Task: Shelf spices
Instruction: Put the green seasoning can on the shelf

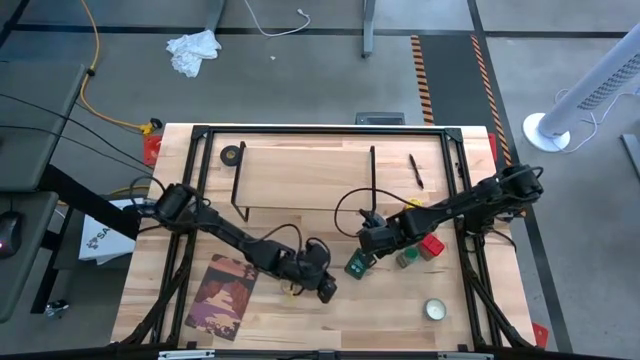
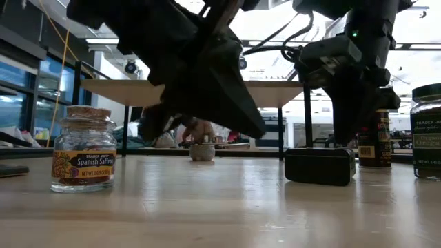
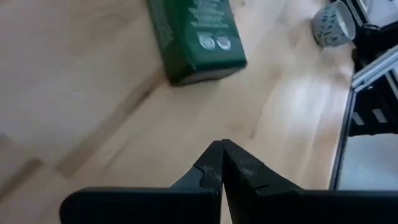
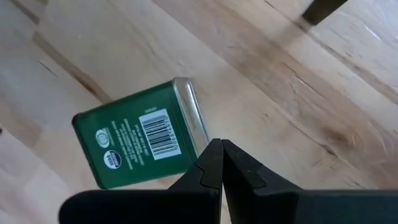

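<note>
A dark green square tin (image 4: 140, 140) lies flat on the table (image 1: 390, 320), also seen in the high view (image 1: 358, 265) and the low view (image 2: 320, 165). My right gripper (image 4: 222, 155) is shut and points steeply down at the tin's edge. My left gripper (image 3: 222, 155) is shut over bare wood, a short way from the tin (image 3: 196, 37) and near the table's front. A tiny clear jar with a cork lid (image 2: 84, 150) stands by the left arm. A red-topped container (image 1: 431, 245) and a green-lidded jar (image 1: 407, 258) stand right of the tin. The shelf (image 1: 300, 175) stands at the back. My right gripper has its shut fingertips at the rim of the tin's short end, coming from above and slanting down. I cannot tell whether they touch the tin. The tin lies flat on the table, label side up.
A flat round pale tin (image 1: 434, 310) lies near the front right, and a printed card (image 1: 222, 295) lies front left. A black tape roll (image 1: 232, 155) and a pen (image 1: 415, 170) are at the back. Black frame bars (image 1: 470, 200) run along the table's sides.
</note>
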